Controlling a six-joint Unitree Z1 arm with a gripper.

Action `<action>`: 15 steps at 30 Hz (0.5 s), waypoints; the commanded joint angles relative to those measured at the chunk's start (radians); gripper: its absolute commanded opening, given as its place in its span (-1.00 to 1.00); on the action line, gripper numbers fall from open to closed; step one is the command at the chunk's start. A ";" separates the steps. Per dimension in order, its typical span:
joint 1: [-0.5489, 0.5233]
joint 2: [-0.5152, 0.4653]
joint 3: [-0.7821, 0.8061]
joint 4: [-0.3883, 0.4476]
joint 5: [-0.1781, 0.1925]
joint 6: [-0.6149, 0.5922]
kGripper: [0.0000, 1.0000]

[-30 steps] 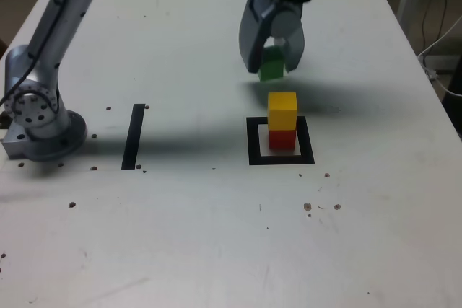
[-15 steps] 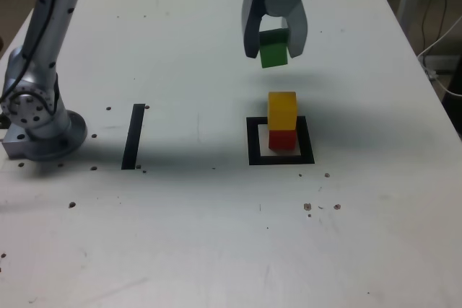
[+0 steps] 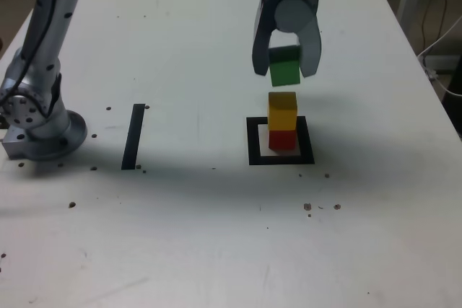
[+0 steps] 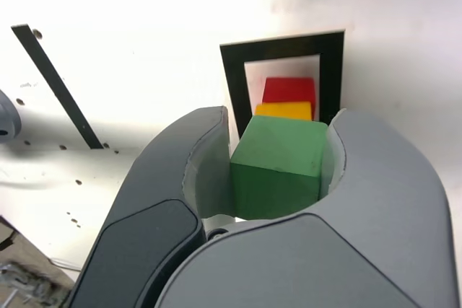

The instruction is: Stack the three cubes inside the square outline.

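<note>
Clamped on the green cube point(image 3: 285, 72), the tool point(image 3: 286, 57) now hovers nearer the yellow cube point(image 3: 282, 111) (white desk point(image 3: 195, 236) beneath).

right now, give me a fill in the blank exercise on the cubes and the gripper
1. The gripper is closed on the ____ cube.
2. Directly beneath the yellow cube sits the ____ cube.
3. The square outline is made of tape coloured ____.
4. Of the three cubes, the one at the bottom of the stack stands ____ the square outline.

Missing words: green; red; black; inside
</note>
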 commanded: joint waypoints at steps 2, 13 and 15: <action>-0.017 0.001 0.016 0.032 -0.007 -0.009 -0.38; -0.044 0.008 0.035 0.029 -0.009 -0.022 -0.38; -0.045 0.012 0.033 0.029 -0.008 -0.022 -0.38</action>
